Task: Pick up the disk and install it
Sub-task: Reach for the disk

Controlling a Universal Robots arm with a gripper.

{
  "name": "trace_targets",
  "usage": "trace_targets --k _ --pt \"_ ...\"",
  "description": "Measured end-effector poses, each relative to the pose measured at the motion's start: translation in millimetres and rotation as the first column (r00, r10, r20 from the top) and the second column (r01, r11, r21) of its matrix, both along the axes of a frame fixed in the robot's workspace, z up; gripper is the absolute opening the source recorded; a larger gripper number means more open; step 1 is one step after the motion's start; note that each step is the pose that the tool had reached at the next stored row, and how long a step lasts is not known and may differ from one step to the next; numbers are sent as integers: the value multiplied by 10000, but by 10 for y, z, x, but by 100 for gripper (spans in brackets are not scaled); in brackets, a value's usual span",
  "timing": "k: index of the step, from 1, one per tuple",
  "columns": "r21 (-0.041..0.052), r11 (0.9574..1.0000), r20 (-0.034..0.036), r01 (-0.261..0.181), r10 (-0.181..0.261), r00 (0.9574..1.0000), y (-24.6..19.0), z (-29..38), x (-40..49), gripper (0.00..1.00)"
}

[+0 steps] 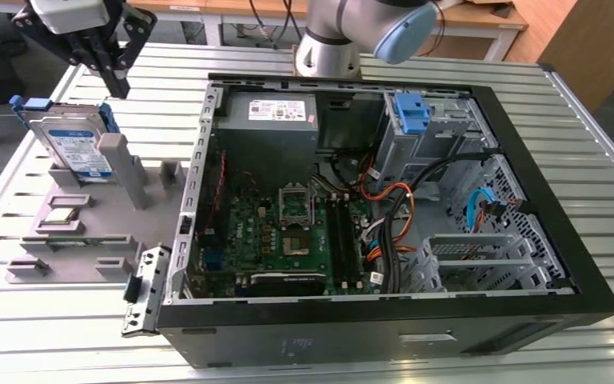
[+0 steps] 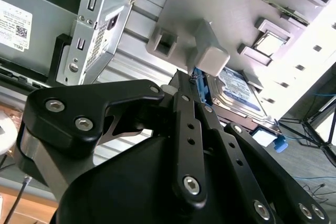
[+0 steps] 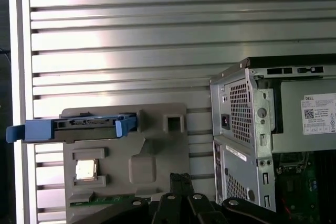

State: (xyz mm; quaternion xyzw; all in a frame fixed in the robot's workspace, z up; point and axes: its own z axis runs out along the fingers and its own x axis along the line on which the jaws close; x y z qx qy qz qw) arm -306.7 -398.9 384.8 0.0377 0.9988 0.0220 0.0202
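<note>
The disk (image 1: pixel 76 148) is a silver drive with a blue-and-white label in a blue carrier. It stands on edge in a grey fixture (image 1: pixel 93 232) at the exterior view's left, beside the open computer case (image 1: pixel 392 208). My gripper (image 1: pixel 117 86) hangs just above and slightly behind the disk, apart from it, its black fingers drawn together with nothing between them. In the first wrist view the disk (image 3: pixel 79 125) shows edge-on with its blue handle tab sticking out, and the gripper (image 3: pixel 181 178) is over the fixture. The second wrist view shows the gripper (image 2: pixel 181 77) close beside the disk (image 2: pixel 239 90).
The case holds a grey power supply (image 1: pixel 269 112), a blue bracket (image 1: pixel 412 112) in the drive cage, a motherboard (image 1: pixel 285 232) and cables. The fixture also carries a processor chip (image 1: pixel 60 216). A metal latch piece (image 1: pixel 145 290) lies by the case's near corner. All rests on a slatted metal table (image 1: pixel 61 320).
</note>
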Motion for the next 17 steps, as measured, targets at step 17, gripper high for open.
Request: trace_targets --k 17 --pt "-1 10000 -2 8 -8 10000 3 -28 -324 10"
